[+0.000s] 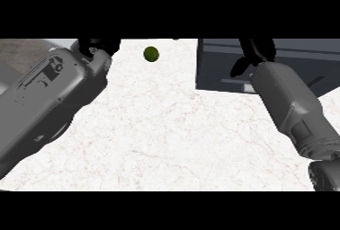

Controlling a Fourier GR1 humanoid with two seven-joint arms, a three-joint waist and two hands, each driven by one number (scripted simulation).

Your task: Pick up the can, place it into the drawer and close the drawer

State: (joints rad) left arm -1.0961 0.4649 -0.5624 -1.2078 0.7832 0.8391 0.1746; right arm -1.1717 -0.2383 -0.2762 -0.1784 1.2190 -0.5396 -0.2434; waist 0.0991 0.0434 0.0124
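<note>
- Nearest the view's lower edge, the white marbled counter [166, 143] is lying bare between the two grey forearms.
- The right forearm [295, 110] is running up the right side, ending in the right hand [256, 51], which is reaching over the dark drawer [219, 72].
- The right hand's black fingers [238, 68] are hanging down over the drawer's inside; whether they are curling round anything I cannot tell, since the top of the hand is cut off by the view's edge.
- The left forearm [46, 96] is crossing the left side, large and close, with the left hand [96, 46] showing only as a black shape at the top; its finger spread cannot be told either.
- No can is showing in either hand or on the counter.
- Farthest away, a small green oval object [151, 54] is lying on the counter, between the two hands, apart from both and left of the drawer.
</note>
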